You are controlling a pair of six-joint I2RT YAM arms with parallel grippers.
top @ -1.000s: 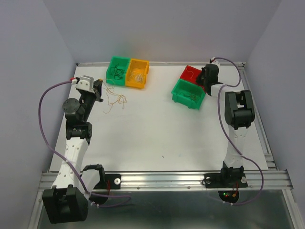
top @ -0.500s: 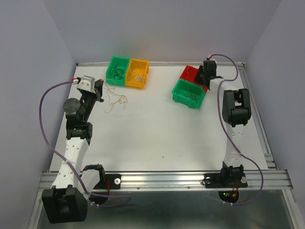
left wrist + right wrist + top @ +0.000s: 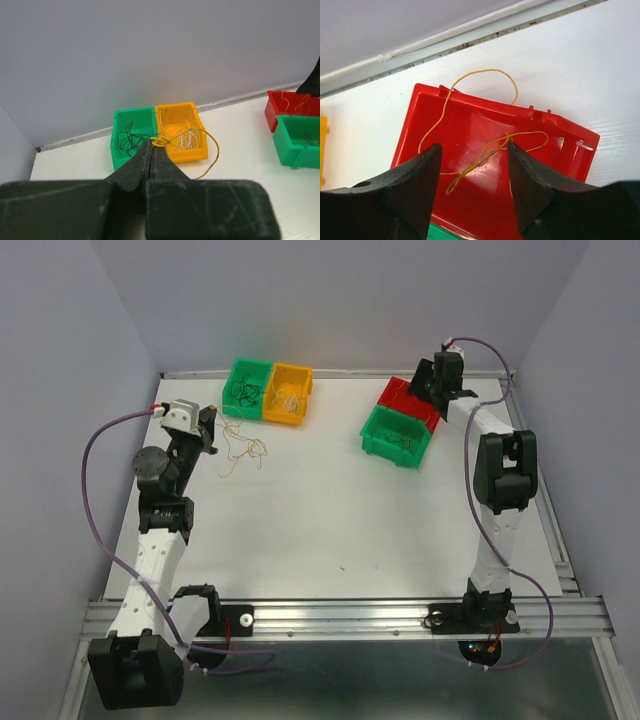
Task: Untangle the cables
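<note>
L gripper (image 3: 152, 144), left side of the table (image 3: 320, 530): jaws pinched tight on a knotted strand (image 3: 160, 142), yellow-orange, right at the tips. A loop of it arcs out to the right & curves down toward the table. Top cam: a loose orange-tan tangle (image 3: 243, 452) lies on the white surface just beside that gripper, in front of the far-left bins. Beyond it, a green bin (image 3: 131, 111) w/ dark curly strands (image 3: 127, 140); touching it on the right, an orange bin (image 3: 186, 154) w/ whitish strands (image 3: 186, 141). Far right: 2nd green bin (image 3: 395, 452) w/ thin strands inside, red bin (image 3: 560, 145) touching it behind. R gripper (image 3: 474, 149) hangs over the red bin, jaws apart, nothing between them. A yellow-orange red-bin strand (image 3: 485, 155) lies on that bin's floor, one loop over the far rim onto the table
</note>
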